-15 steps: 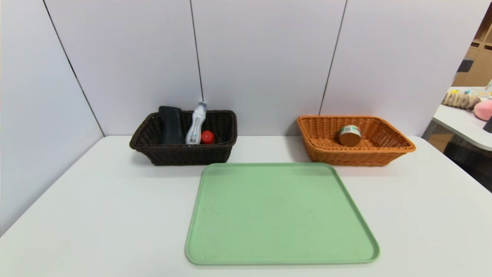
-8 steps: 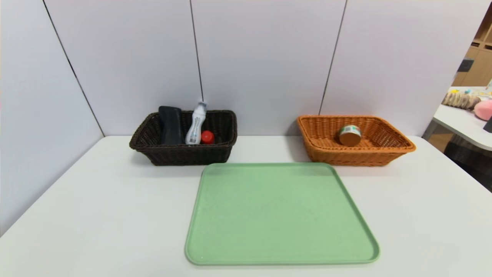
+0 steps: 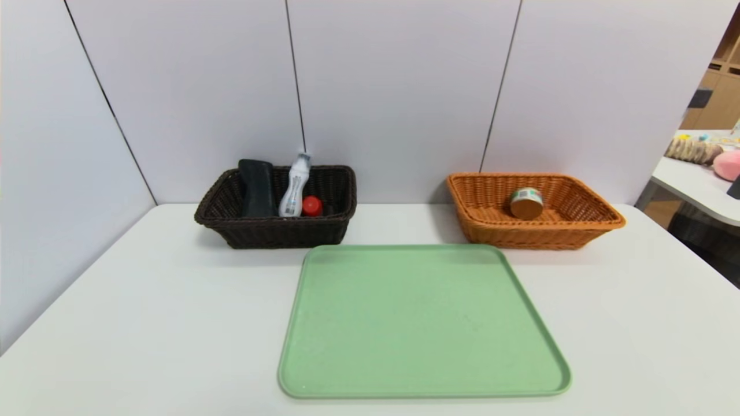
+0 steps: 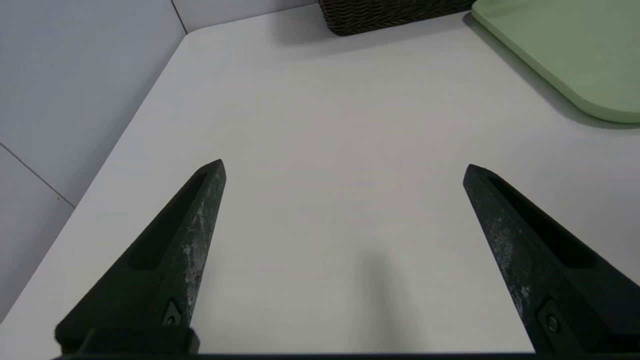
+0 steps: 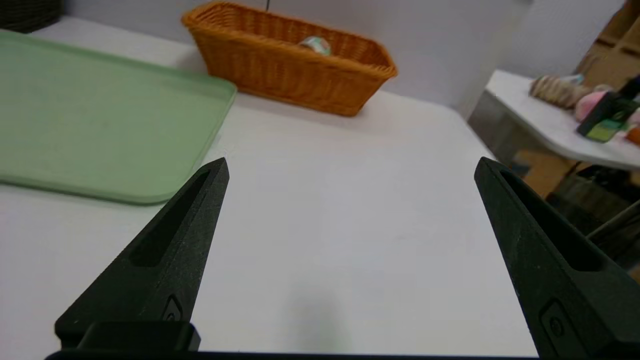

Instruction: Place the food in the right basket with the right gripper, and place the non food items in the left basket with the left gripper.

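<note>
Pretty much a done job, by the look of it. Round tin (image 3: 526, 203) lying in the orange-tan basket (image 3: 543, 238), over on the right, flat end facing the head camera, so long axis running roughly front to back. Far nearer the right gripper (image 5: 353, 160) than the left, but still well ahead of the jaws, past a stretch of bare table (image 5: 350, 225). Jaws there spread wide, nothing between them.

Same deal on the other side: left gripper (image 4: 345, 165) wide open and holding nothing, parked above the near left part of the table, dark brown basket (image 3: 283, 234) well ahead. Inside that one, black case (image 3: 258, 188) leaning up at the back, white bottle (image 3: 295, 188) slanting beside it with cap above the rim, small red thing (image 3: 312, 206) just beside the bottle's lower end. Green tray (image 3: 422, 318) between the two arms' sides, nearer than both baskets. Probably no reach needed now; best guess, just stay parked.
</note>
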### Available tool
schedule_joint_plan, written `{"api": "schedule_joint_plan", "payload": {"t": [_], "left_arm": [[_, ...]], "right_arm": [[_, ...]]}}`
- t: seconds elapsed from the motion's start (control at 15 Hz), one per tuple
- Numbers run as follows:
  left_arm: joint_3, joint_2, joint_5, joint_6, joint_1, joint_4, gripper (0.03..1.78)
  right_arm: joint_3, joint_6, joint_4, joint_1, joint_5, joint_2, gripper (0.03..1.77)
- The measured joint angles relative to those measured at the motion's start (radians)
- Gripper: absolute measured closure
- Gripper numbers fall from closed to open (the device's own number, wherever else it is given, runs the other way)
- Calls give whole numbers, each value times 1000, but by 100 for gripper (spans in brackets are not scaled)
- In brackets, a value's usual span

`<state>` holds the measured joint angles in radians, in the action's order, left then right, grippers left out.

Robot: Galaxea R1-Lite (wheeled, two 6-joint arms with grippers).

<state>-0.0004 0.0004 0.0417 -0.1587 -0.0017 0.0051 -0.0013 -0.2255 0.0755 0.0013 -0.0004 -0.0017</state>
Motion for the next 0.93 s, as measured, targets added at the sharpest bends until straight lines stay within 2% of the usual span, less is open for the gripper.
{"api": "schedule_joint_plan", "payload": {"t": [0.33, 0.93], "left_arm": [[0, 0, -9, 105, 0, -1, 12], [0, 0, -24, 117, 0, 0, 12]], "right_arm": [[0, 12, -4, 0, 6, 0, 11], [1, 1, -4, 0, 11, 0, 11]]}}
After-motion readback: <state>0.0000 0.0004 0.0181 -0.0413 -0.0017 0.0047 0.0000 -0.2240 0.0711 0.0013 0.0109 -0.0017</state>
